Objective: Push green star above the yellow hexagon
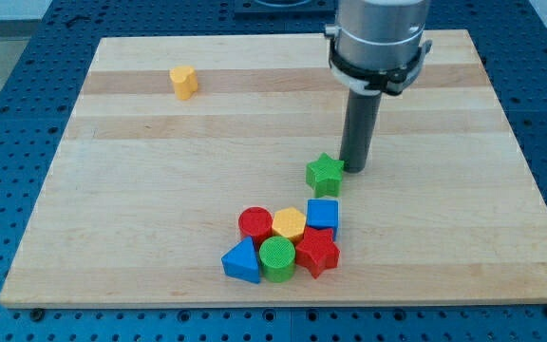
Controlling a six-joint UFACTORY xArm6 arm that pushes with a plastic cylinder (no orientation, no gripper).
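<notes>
The green star (324,174) lies on the wooden board, right of centre. My tip (354,169) stands right beside the star's upper right edge, touching or nearly touching it. The yellow hexagon (289,224) sits below and left of the star, inside a cluster of blocks. The star is apart from the cluster, just above the blue cube (322,215).
The cluster near the view's bottom holds a red cylinder (254,223), a green cylinder (276,258), a blue triangle (242,261) and a red star-like block (317,253). A small yellow block (184,82) stands alone at the upper left. The board's edge (283,304) runs along the bottom.
</notes>
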